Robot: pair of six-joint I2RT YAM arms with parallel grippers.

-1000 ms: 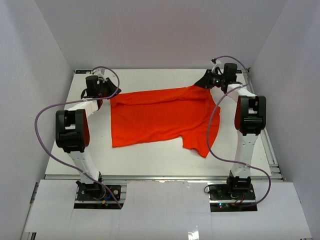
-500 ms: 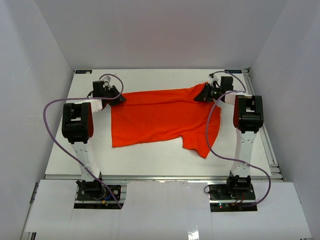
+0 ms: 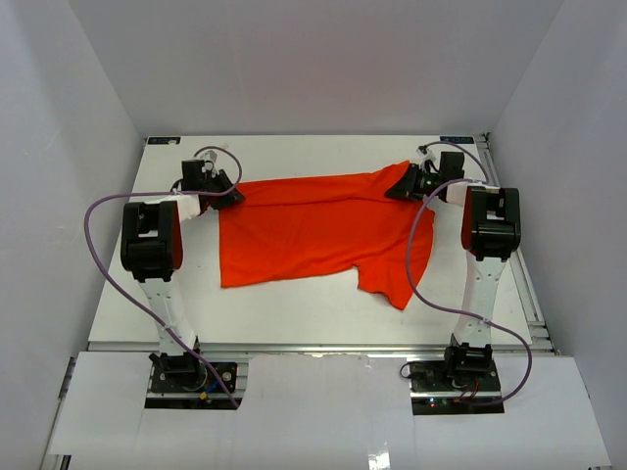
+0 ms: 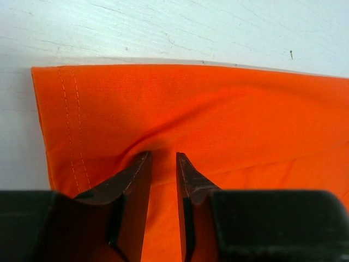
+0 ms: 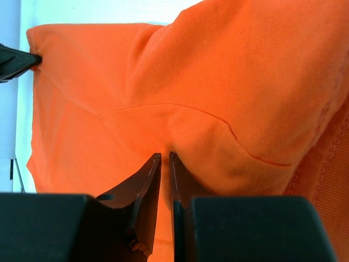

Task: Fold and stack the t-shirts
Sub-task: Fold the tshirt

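The orange-red t-shirt (image 3: 313, 230) lies spread out on the white table (image 3: 294, 313), with a sleeve hanging toward the near right. My left gripper (image 3: 233, 193) is at the shirt's far left corner. In the left wrist view its jaws (image 4: 163, 155) stand partly open, just over a pucker of the fabric (image 4: 218, 109) beside the stitched hem. My right gripper (image 3: 397, 185) is at the far right shoulder. In the right wrist view its jaws (image 5: 164, 155) are pressed close together on a fold of the shirt (image 5: 245, 82).
White enclosure walls stand on the left, back and right. Purple cables loop from each arm over the table sides. A strip of bare table (image 4: 163, 27) runs beyond the shirt's far edge. The left gripper's black tip (image 5: 16, 61) shows at the left edge of the right wrist view.
Both grippers have dropped from the far edge and drawn slightly nearer, still on the shirt's far corners. The arms' elbows have shifted only a little. The shirt's outline is almost unchanged.
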